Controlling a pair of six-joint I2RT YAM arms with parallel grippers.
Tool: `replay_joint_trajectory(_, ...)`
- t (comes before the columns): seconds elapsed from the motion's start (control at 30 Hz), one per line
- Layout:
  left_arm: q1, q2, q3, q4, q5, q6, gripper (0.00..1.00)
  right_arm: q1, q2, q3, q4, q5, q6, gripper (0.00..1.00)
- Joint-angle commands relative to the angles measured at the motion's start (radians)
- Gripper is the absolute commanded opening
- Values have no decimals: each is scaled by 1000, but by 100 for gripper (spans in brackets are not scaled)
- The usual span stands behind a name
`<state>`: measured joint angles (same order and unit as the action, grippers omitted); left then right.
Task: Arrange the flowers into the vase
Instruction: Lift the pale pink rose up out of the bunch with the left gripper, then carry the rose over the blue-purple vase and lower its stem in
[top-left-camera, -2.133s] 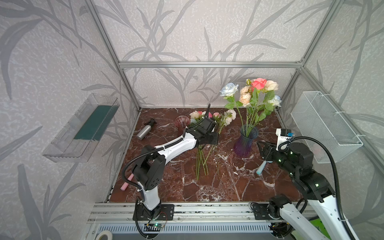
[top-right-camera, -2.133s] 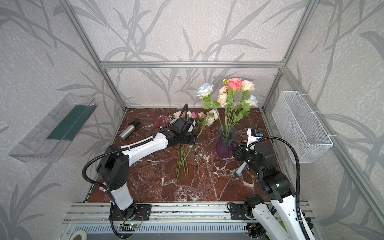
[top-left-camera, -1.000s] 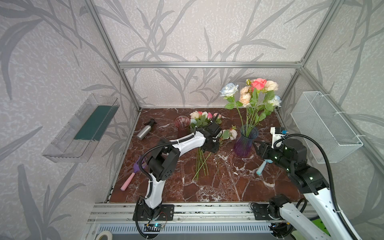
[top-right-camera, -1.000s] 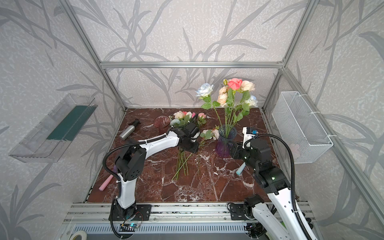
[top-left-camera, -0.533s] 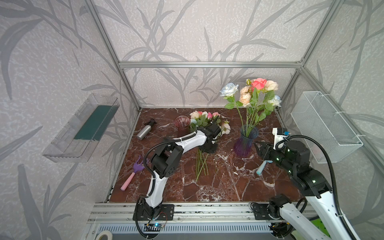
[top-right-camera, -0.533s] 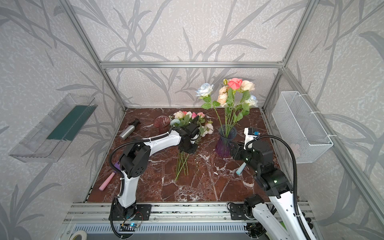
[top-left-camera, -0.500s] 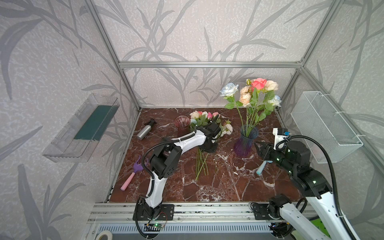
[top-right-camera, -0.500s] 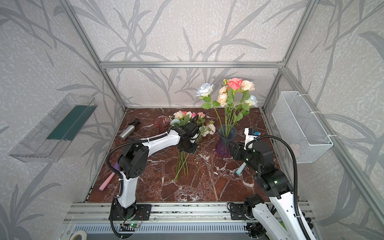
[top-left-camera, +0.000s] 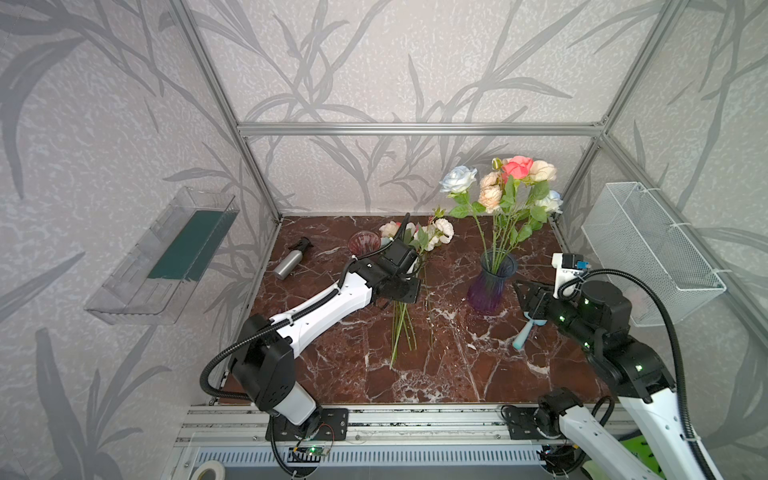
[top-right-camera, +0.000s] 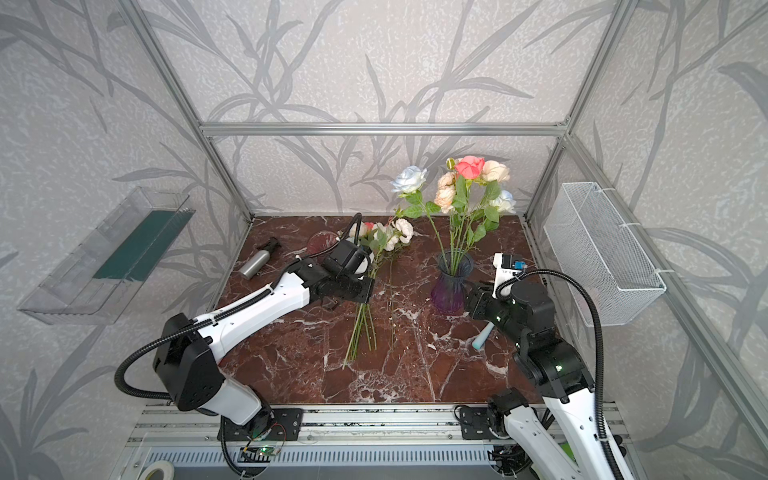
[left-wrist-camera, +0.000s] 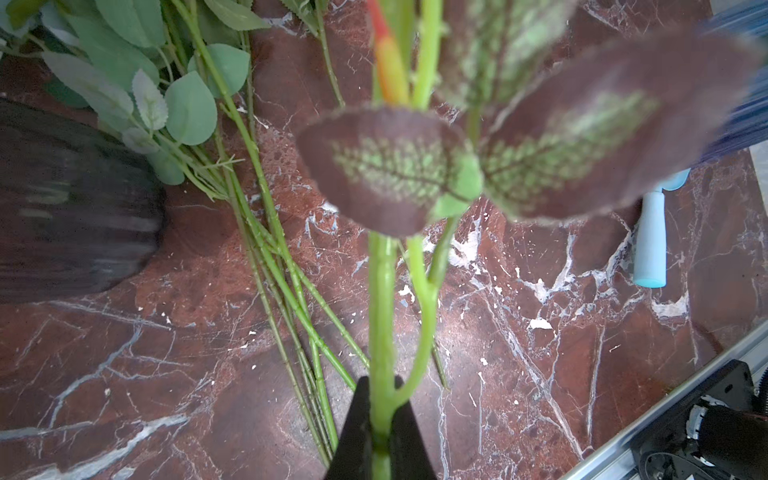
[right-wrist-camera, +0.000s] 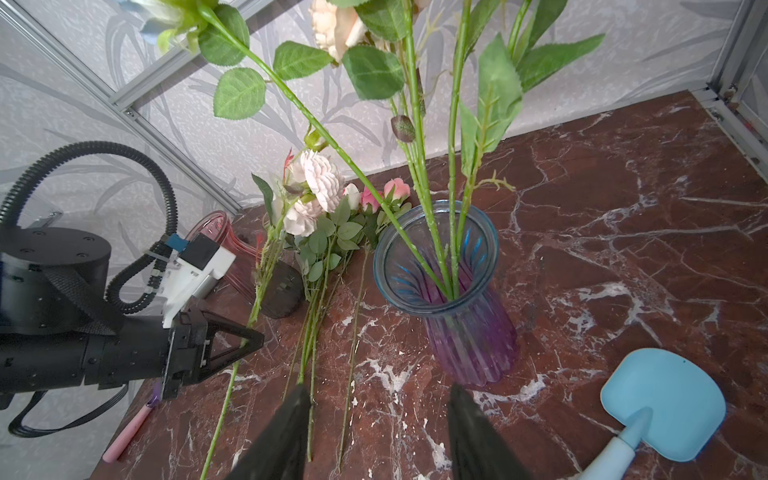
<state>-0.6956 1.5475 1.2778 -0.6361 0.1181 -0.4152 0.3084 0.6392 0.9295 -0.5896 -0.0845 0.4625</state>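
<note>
A purple and blue ribbed glass vase (top-left-camera: 492, 282) (right-wrist-camera: 457, 291) stands right of the middle and holds several tall flowers (top-left-camera: 503, 187) with pale blue, peach, coral and cream heads. More flowers (top-left-camera: 419, 237) lie in a loose pile on the marble to its left, their stems (top-left-camera: 401, 328) pointing forward. My left gripper (left-wrist-camera: 382, 415) (right-wrist-camera: 249, 338) is shut on one green stem (left-wrist-camera: 382, 311) from that pile. That stem rises to pale pink heads (right-wrist-camera: 320, 178). My right gripper (right-wrist-camera: 378, 395) (top-left-camera: 521, 291) stands open high up, right of the vase, with nothing between its fingers.
A pink glass vessel (top-left-camera: 363, 242) and a silver spray bottle (top-left-camera: 291, 262) lie at the back left. A light blue toy shovel lies under my right arm. A pink tool (right-wrist-camera: 129, 432) lies front left. A wire basket (top-left-camera: 648, 249) hangs on the right wall, a clear shelf (top-left-camera: 166, 253) on the left.
My left gripper has shut on a stem in the pile, and the left arm's elbow has swung out to the left. The right arm has barely moved.
</note>
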Motion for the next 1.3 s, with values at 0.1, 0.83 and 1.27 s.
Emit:
replay_joint_trajectory(0.1, 4, -238, -187, 288, 4, -12, 0, -3, -1, 40, -13, -21, -2, 53)
replay_joint_trajectory(0.83, -155, -391, -179, 1091, 38, 310, 0, -3, 13, 26, 5, 149, -9, 53)
replay_joint_trajectory(1.27, -214, 302, 473, 1238, 74, 322, 0, -16, -5, 25, -5, 307, 4, 53)
